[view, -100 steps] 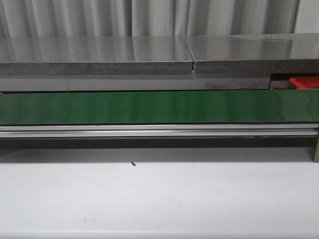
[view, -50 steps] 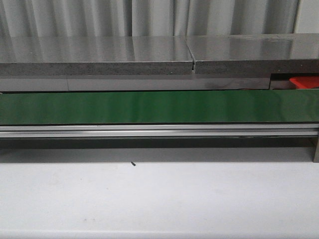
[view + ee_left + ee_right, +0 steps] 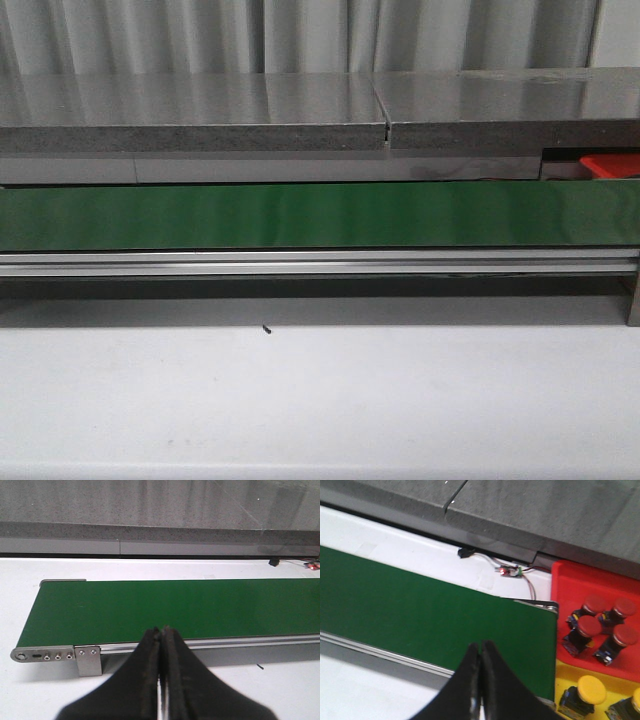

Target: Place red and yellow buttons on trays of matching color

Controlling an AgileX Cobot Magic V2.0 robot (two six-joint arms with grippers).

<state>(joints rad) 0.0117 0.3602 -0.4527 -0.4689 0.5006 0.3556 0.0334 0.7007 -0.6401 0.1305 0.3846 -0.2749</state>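
Both pairs of black fingers pressed shut, empty, above the long green conveyor belt (image 3: 175, 607).
Beyond the right gripper (image 3: 481, 652), to one side, the bright red plastic tray (image 3: 570, 577) holds four red-capped buttons (image 3: 588, 626); the left gripper (image 3: 161, 635) has only belt ahead.

Green belt (image 3: 435, 625), red tray (image 3: 580, 582), yellow tray (image 3: 570, 677), black grippers (image 3: 161, 630).

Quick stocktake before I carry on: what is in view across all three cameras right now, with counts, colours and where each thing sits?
Flat conveyor belt: one, green, across the white table; nothing on it.
Red plastic tray with a low rim: one, just past the belt's right end.
Round red-capped push buttons: four, in the red tray.
Yellow plastic tray: one, next to the red tray, partly seen.
Round yellow-capped push buttons: two visible, in the yellow tray, one cut off by the frame.
Small wired circuit board: one, on the table behind the belt.
Left hand: black, shut, empty.
Right hand: black, shut, empty.
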